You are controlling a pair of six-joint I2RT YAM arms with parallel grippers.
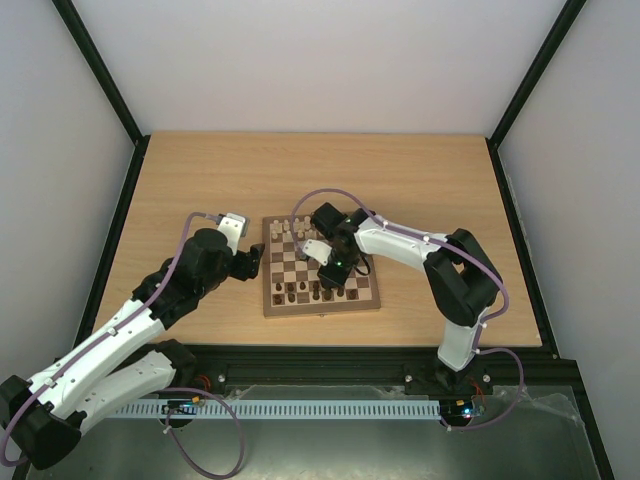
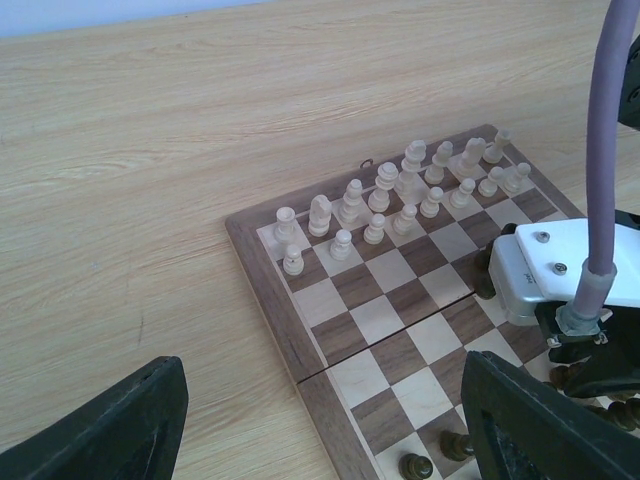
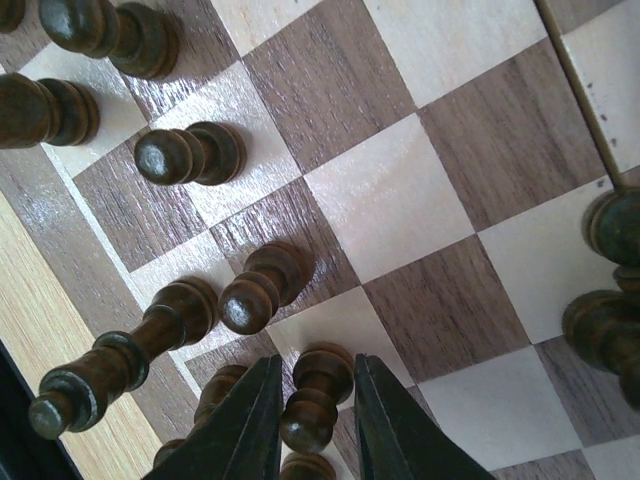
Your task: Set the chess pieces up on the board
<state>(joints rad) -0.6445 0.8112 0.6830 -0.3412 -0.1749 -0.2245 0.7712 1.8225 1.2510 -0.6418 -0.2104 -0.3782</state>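
My right claw (image 3: 316, 372) is low over the near side of the small square wooden chessboard (image 1: 320, 308), which lies in the middle of the light wood-grain tabletop (image 1: 200, 180). Its two fingers stand on either side of one dark brown pawn (image 3: 312, 400), which is upright on its square. The fingers are close to the pawn, but I cannot tell whether they are pressing it or have let go.

Other dark brown turned wooden pieces (image 3: 185, 155) stand around it on the squares along that near edge, close together. More are at the right edge of my wrist view.

My left claw (image 2: 327, 375) is released, its fingers spread wide with nothing between them. It hovers by the board's left side, over the tabletop just beside it.

The pale cream turned wooden pieces (image 2: 400, 195) stand upright in two rows along the far edge of the board.
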